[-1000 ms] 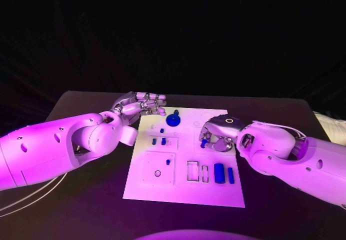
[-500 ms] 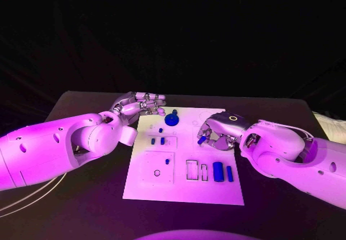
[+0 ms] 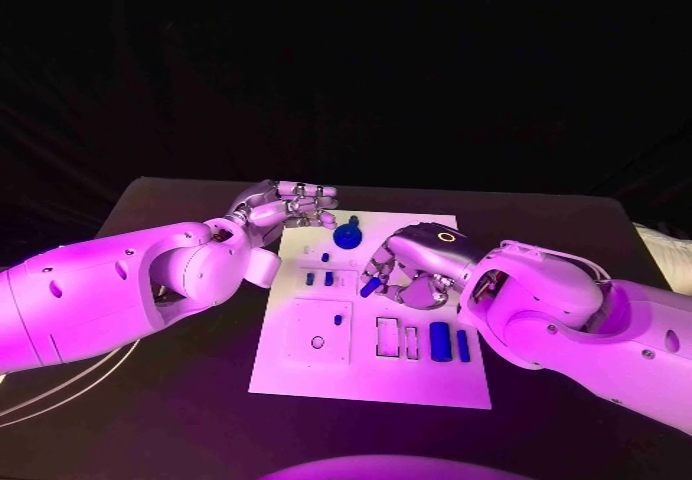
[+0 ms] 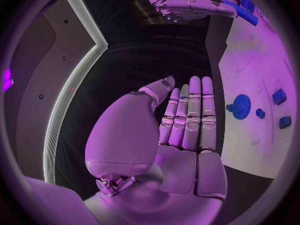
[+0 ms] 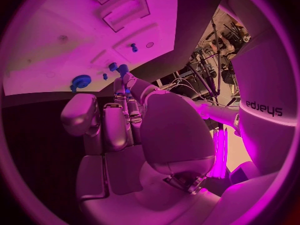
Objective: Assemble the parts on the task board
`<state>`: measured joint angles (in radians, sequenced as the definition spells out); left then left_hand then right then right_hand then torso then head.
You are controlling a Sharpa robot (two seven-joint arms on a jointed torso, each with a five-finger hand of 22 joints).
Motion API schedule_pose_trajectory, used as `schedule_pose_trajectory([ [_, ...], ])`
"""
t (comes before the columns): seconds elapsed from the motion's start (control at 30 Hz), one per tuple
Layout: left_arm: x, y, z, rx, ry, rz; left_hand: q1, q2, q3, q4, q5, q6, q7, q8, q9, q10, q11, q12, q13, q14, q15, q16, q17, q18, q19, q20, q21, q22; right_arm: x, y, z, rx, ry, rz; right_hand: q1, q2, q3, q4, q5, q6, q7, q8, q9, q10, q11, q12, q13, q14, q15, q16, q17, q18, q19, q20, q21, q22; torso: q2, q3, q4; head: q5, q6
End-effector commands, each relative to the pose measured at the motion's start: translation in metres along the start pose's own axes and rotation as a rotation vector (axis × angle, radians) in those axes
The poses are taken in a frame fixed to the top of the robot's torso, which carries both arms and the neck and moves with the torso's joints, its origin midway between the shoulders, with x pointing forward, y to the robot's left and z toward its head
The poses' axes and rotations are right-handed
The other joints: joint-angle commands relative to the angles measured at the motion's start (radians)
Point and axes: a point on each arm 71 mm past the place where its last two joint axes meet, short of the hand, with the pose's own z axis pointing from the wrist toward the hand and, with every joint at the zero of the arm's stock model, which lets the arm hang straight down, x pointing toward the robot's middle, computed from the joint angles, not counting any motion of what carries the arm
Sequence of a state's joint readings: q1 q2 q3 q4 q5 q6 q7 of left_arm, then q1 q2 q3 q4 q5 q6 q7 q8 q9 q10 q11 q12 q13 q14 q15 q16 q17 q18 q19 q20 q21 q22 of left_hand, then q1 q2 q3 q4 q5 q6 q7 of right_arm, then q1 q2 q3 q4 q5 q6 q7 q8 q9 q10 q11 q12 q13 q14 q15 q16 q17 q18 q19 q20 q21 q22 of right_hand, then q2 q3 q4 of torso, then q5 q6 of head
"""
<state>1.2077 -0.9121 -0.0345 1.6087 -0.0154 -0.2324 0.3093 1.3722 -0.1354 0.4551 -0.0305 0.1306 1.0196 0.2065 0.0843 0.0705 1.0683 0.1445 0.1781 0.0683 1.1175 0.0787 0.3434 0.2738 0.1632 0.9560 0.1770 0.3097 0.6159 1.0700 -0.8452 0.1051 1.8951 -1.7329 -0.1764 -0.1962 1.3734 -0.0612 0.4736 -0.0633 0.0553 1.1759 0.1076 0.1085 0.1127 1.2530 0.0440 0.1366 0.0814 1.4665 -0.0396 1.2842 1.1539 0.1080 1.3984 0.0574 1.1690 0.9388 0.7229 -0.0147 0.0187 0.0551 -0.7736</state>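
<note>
The right hand (image 3: 411, 268) pinches a small blue peg (image 3: 369, 286) above the white board (image 3: 372, 385); the peg tilts down toward the slots. The left hand (image 3: 283, 210) waits flat and empty beside the board's far corner.

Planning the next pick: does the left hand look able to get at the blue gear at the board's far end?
Probably yes. The left hand is empty with straight fingers beside the task board's far corner, the blue gear lies uncovered close by, and the right hand works nearer the middle.
</note>
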Motion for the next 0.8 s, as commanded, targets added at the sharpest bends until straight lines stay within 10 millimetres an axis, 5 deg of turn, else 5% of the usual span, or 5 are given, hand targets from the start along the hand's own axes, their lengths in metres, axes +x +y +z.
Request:
schedule_pose_trajectory([
  [0.03,0.003,0.000,0.001,0.005,0.025,-0.002,-0.002,0.008,-0.006,0.002,0.005,-0.003,0.000,0.004,0.000,-0.004,0.000,0.004,-0.002,0.006,0.001,-0.007,-0.001,0.017,0.006,0.001,-0.003,-0.001,0.004,0.010,0.006,-0.036,-0.002,0.027,-0.008,0.000,0.000,0.004,0.006,-0.002,0.006,0.006,0.041,-0.003,0.002,-0.003,0.001,0.038,0.002,0.006,-0.001,0.007,0.001,0.003,0.001,-0.002,-0.001,-0.0003,-0.0007,0.010,-0.005],
  [0.37,0.006,0.000,0.003,0.005,0.031,-0.003,-0.002,0.008,-0.006,0.002,0.005,-0.003,0.000,0.004,0.000,-0.004,0.000,0.004,-0.002,0.006,0.001,-0.007,-0.001,0.017,0.006,0.001,-0.003,-0.001,0.042,0.041,0.032,-0.127,0.065,0.067,-0.007,0.001,0.000,0.003,0.008,-0.003,0.007,0.005,0.042,-0.004,0.003,-0.006,0.001,0.038,0.002,0.006,-0.001,0.007,0.000,0.003,0.001,-0.003,0.000,-0.0009,0.0012,0.025,-0.012],
  [0.8,0.004,0.000,0.004,0.012,0.021,0.000,-0.002,0.008,-0.006,0.002,0.005,-0.003,0.000,0.004,0.000,-0.004,0.000,0.004,-0.002,0.006,0.001,-0.007,-0.001,0.017,0.006,0.001,-0.003,-0.001,0.074,0.051,0.045,-0.144,0.129,0.078,-0.006,0.002,0.001,0.002,0.011,-0.005,0.008,0.003,0.042,-0.005,0.004,-0.009,0.001,0.038,0.003,0.006,-0.002,0.007,0.000,0.003,0.000,-0.003,0.000,0.0002,-0.0013,0.035,-0.019],
])
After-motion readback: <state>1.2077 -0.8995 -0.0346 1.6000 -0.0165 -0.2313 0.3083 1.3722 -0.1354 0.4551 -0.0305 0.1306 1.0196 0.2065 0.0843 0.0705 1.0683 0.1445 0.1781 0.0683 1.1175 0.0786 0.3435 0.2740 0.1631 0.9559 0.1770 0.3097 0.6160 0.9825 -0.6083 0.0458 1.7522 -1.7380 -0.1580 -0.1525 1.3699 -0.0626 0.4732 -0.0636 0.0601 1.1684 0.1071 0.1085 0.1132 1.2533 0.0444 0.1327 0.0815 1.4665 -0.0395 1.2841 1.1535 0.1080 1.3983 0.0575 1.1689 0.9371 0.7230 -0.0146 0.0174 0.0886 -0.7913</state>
